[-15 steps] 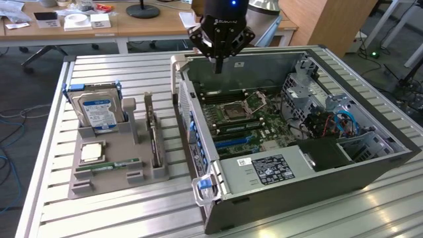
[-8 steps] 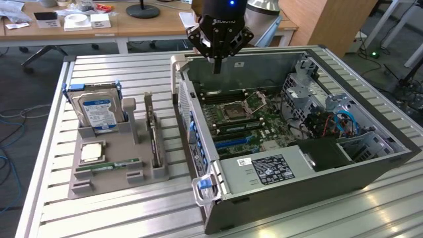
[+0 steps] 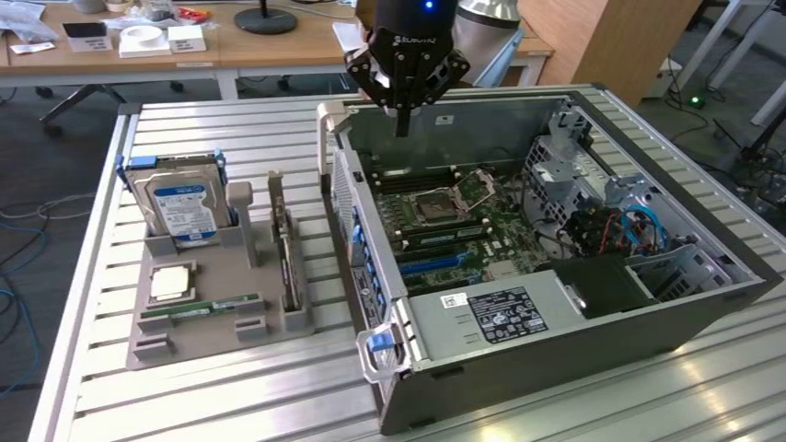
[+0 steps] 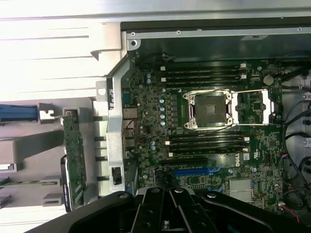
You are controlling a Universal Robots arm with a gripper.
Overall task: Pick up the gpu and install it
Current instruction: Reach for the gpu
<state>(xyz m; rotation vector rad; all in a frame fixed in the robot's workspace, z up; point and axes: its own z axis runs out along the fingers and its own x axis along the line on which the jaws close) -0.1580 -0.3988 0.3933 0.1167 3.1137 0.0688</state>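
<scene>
Black gripper (image 3: 400,129) at the upper centre of the exterior view, fingers (image 3: 400,120) pressed together on nothing, pointing down over the far wall of the open computer case (image 3: 687,304). Left of centre, the gpu (image 3: 286,262) stands on edge in a grey holder (image 3: 184,354) on the bench (image 3: 209,405), well apart from the gripper. Wrist view: the gripper (image 4: 170,191) hangs over the motherboard (image 4: 214,145). The gpu (image 4: 74,160) stands in its holder slot, just outside the case wall.
</scene>
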